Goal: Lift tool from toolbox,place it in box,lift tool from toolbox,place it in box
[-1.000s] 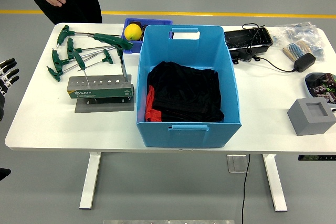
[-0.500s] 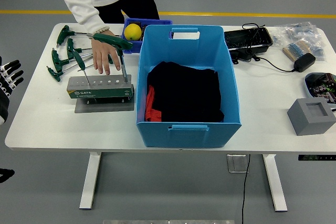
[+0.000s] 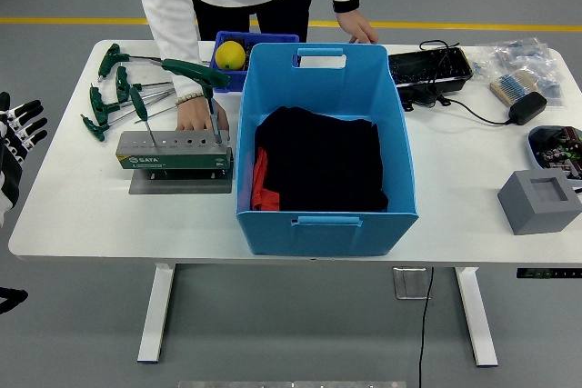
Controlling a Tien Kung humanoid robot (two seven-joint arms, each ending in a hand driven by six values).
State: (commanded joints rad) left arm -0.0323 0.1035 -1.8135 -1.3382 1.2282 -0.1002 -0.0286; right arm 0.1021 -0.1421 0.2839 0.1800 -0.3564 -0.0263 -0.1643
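A grey-green tool holder (image 3: 173,152) stands on the table left of the big blue box (image 3: 326,143). Two green T-handle wrenches stand upright in the holder, a small one (image 3: 139,106) at its left and a large one (image 3: 196,73) at its right. Several more green T-handle wrenches (image 3: 114,88) lie loose behind it. Black and red cloth (image 3: 318,159) lies in the box. My left hand (image 3: 20,129) hovers at the picture's left edge, off the table, fingers spread and empty. A person's hand (image 3: 195,114) rests just behind the holder; the other hand (image 3: 357,32) touches the box's far rim.
A small blue bin with a yellow fruit (image 3: 230,54) sits behind the holder. A black tray (image 3: 429,68), a cable with adapter (image 3: 526,108), bagged parts (image 3: 523,65) and a grey foam block (image 3: 538,200) lie to the right of the box.
The person has stepped in from the far left to behind the table, put one hand down behind the holder and the other on the box's rim. My left hand has crept slightly sideways.
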